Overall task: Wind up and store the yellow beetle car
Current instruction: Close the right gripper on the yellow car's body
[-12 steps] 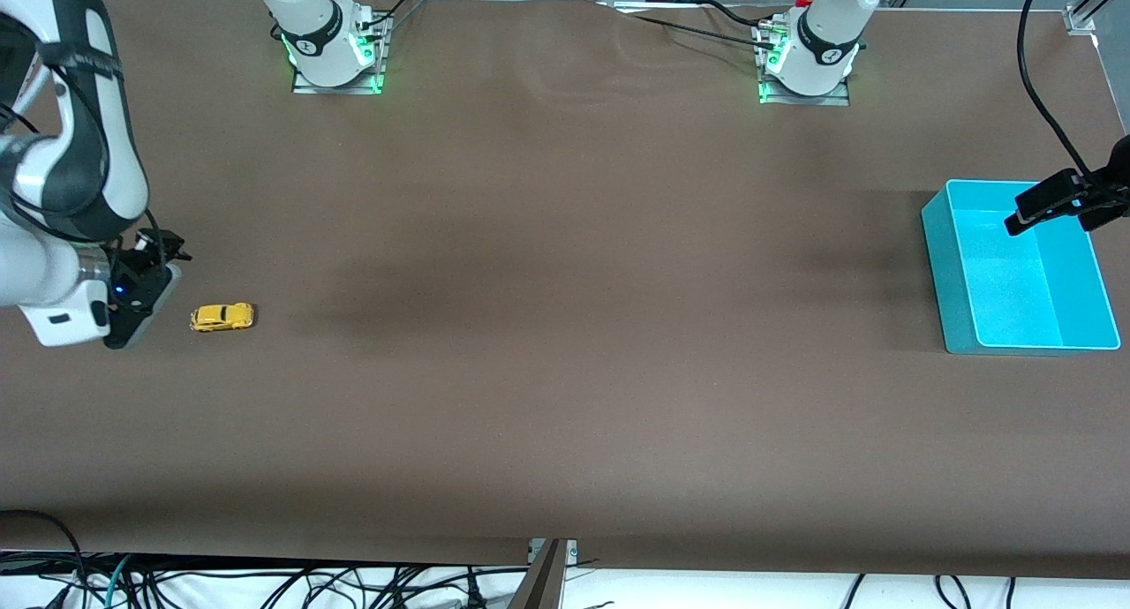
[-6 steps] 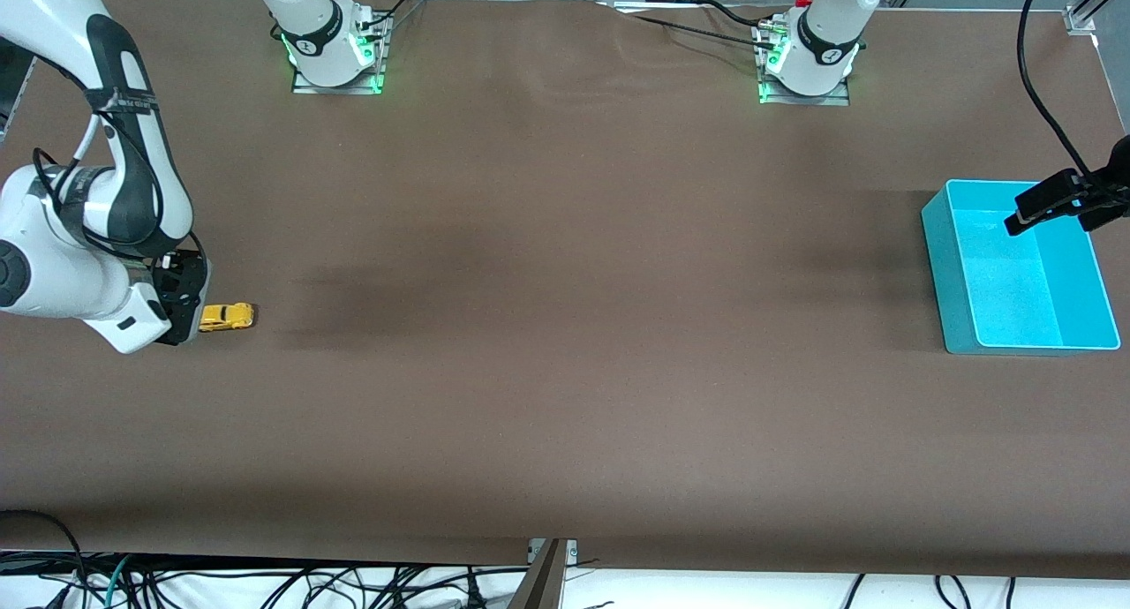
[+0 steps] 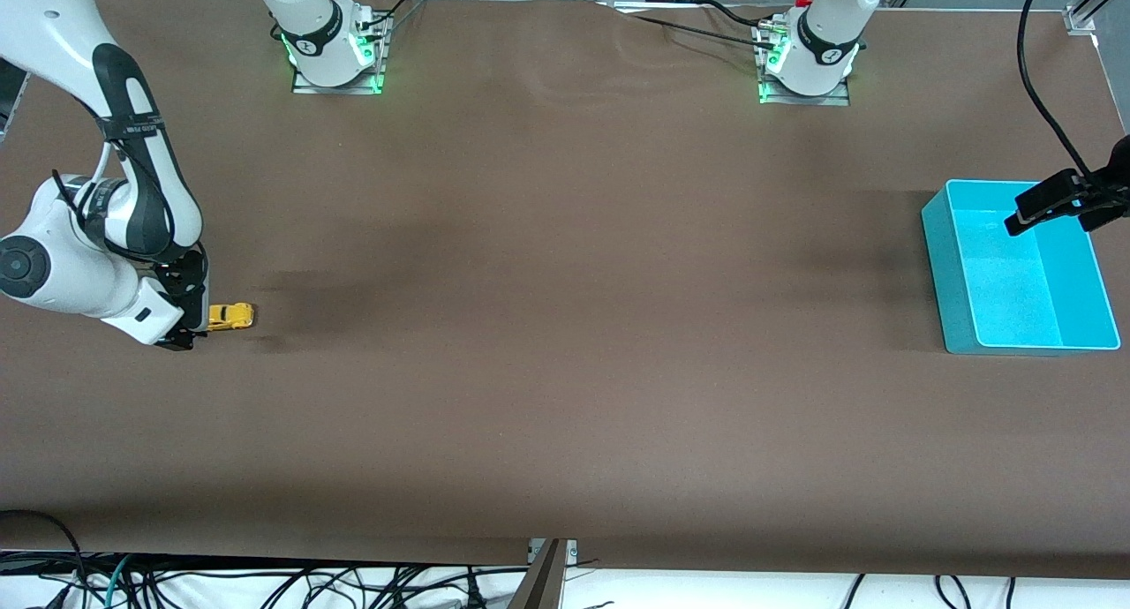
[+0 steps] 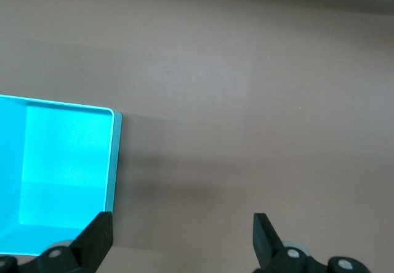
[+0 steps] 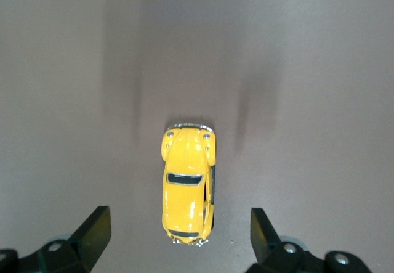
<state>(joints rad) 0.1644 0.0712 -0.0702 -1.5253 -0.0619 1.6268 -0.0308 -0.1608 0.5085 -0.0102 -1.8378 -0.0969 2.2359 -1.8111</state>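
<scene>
The yellow beetle car (image 3: 231, 316) stands on its wheels on the brown table near the right arm's end. My right gripper (image 3: 196, 322) is low at the car's end, partly over it. In the right wrist view the car (image 5: 187, 185) lies between the open fingers (image 5: 93, 227), apart from both. The teal bin (image 3: 958, 278) stands at the left arm's end of the table. My left gripper (image 3: 1046, 205) hovers over the bin's rim, open and empty. The left wrist view shows the bin's corner (image 4: 114, 156) beside one open finger (image 4: 97, 239).
The robot bases (image 3: 334, 51) stand along the table edge farthest from the front camera. A black cable (image 3: 1037, 88) hangs down to the left gripper. Loose cables (image 3: 265, 582) lie below the table's front edge.
My right arm has swung toward the car and lowered; its gripper now reaches the car's end. The car, the bin and the left gripper have not moved.
</scene>
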